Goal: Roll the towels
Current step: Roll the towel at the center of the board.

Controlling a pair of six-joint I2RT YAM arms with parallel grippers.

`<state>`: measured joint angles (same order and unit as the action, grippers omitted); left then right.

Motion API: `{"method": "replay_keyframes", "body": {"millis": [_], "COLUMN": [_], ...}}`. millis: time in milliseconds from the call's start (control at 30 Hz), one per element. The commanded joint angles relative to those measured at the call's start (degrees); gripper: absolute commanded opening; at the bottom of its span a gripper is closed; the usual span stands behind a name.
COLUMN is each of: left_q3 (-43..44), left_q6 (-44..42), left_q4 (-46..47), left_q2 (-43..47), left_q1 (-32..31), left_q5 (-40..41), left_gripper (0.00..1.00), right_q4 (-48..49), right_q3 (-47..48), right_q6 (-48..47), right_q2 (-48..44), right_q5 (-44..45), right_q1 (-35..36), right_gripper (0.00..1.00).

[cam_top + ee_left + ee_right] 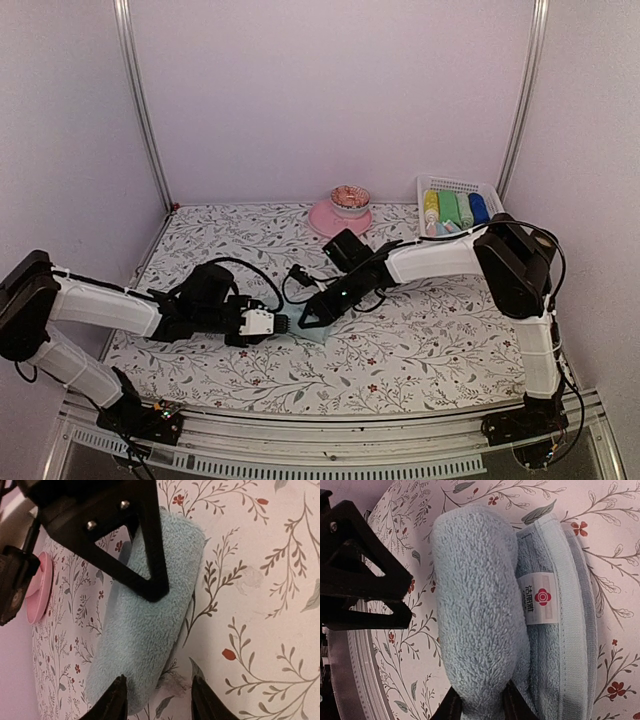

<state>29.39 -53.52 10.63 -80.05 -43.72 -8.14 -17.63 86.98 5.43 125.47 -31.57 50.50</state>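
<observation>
A pale blue towel [306,335] lies mid-table, mostly rolled. In the right wrist view the roll [475,615] lies beside its flat tail, which has a white label [540,597]. My right gripper [481,710] is part open around the near end of the roll; it also shows in the top view [312,320]. My left gripper [283,325] faces it from the left. In the left wrist view the left gripper [159,702] is open, with the roll's end [145,620] by its left finger [116,702]. The right gripper's black finger [135,545] lies across the roll's far end.
A pink plate [322,218] with a small decorated bowl [350,197] stands at the back centre; the plate also shows in the left wrist view [37,590]. A white basket [452,184] at the back right holds several rolled towels. The floral tablecloth [420,340] covers the table.
</observation>
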Motion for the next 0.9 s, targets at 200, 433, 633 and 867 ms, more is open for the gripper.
{"method": "replay_keyframes", "body": {"millis": [200, 433, 633, 867], "left_q3": [7.9, 9.6, 12.4, 13.3], "left_q6": [0.6, -0.8, 0.3, 0.9], "left_q4": [3.6, 1.7, -1.1, -2.2], "left_q2": [-8.7, -10.8, -15.8, -18.2], "left_q1": [-2.3, -3.1, -3.3, -3.2], "left_q5": [3.7, 3.3, 5.6, 7.5], "left_gripper": [0.39, 0.39, 0.27, 0.04], "right_q4": [-5.0, -6.0, -7.0, -8.0], "right_q3": [0.1, 1.2, 2.2, 3.1], "right_q6": [1.7, 0.7, -0.2, -0.6], "right_q2": [4.3, 4.5, 4.2, 3.4], "right_q5": [-2.4, -3.2, -3.4, -2.6], "right_q1": [-1.6, -1.6, -1.6, -1.6], "right_gripper": [0.24, 0.26, 0.30, 0.42]}}
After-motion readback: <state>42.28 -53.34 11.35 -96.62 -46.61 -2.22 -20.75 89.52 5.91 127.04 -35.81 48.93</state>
